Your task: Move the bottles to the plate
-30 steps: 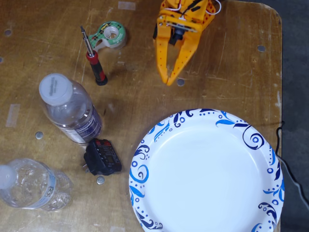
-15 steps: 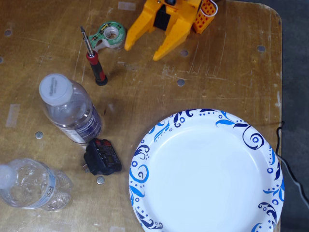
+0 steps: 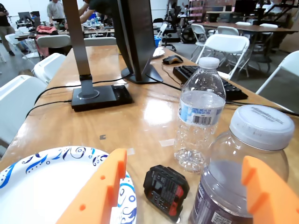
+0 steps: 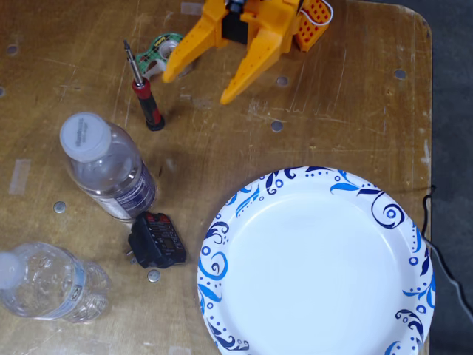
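Note:
The dark-label bottle [image 4: 107,166] stands upright at the left in the fixed view. The crinkled pale-blue-label bottle [image 4: 48,285] stands at the lower left. The white plate with blue swirls [image 4: 222,244] lies at the lower right, with nothing on it. My orange gripper [image 4: 199,85] is at the top, open and empty, apart from both bottles. In the wrist view my gripper [image 3: 183,161] is open. The dark-label bottle [image 3: 247,154] is close by the right finger [image 3: 266,191]. The pale-blue-label bottle [image 3: 200,112] stands farther off. The plate [image 3: 46,156] is at the lower left.
A small black device [image 4: 157,240] lies between the dark-label bottle and the plate, and also shows in the wrist view [image 3: 166,189]. A red-handled screwdriver [image 4: 140,89] stands upright and a tape roll [image 4: 162,52] lies by the gripper. A monitor stand [image 3: 140,70], keyboard [image 3: 210,81] and lamp base [image 3: 100,95] stand beyond.

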Available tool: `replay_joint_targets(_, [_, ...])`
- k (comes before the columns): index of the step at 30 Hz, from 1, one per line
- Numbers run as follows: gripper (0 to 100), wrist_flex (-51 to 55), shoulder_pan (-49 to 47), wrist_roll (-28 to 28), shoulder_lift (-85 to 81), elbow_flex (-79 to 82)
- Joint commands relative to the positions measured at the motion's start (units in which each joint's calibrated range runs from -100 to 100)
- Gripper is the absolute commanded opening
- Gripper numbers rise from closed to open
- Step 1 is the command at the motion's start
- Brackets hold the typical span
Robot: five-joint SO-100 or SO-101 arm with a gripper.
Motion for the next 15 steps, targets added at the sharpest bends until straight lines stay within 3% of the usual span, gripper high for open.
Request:
replay_joint_targets(1, [28, -4.59, -0.30, -0.57, 8.25, -5.19])
replay_joint_targets(15, [33, -7.90, 6.60, -0.52, 22.83, -16.00])
